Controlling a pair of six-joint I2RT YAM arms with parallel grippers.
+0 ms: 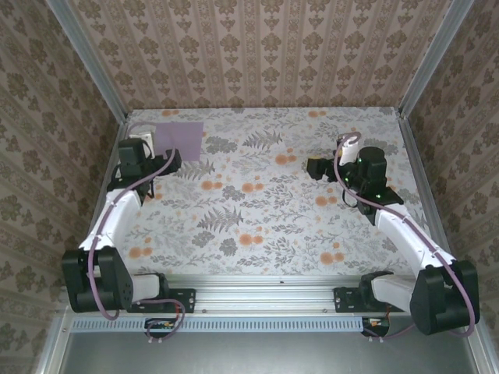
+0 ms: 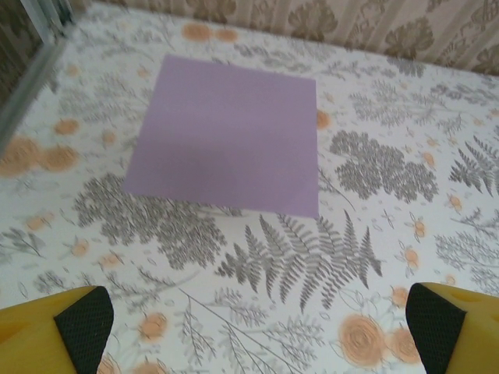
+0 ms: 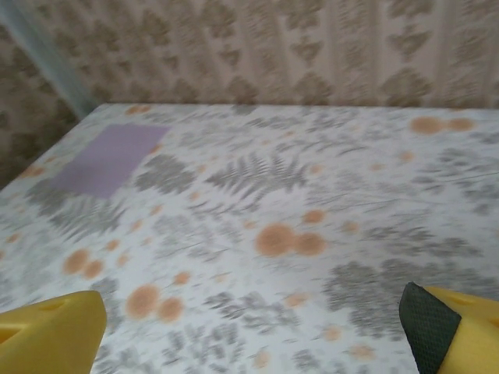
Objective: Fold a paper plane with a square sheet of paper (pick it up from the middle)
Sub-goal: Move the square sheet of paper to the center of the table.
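Note:
The square sheet of paper (image 1: 178,140) is lavender-purple and lies flat and uncreased on the floral tabletop at the back left. My left gripper (image 1: 170,160) hovers just in front of its near edge, open and holding nothing. In the left wrist view the sheet (image 2: 226,132) lies ahead of the yellow, black-padded fingertips (image 2: 78,327), and only bare tabletop lies between them at my left gripper (image 2: 257,335). My right gripper (image 1: 316,167) is over the right half of the table, open and holding nothing. Its wrist view has the sheet (image 3: 109,160) far off at the left, well beyond my right gripper (image 3: 249,335).
Patterned walls with metal corner posts (image 1: 93,66) close in the table on three sides, and the sheet lies near the left wall. The aluminium rail (image 1: 265,292) with both arm bases runs along the near edge. Bare floral tabletop (image 1: 249,210) stretches between the arms.

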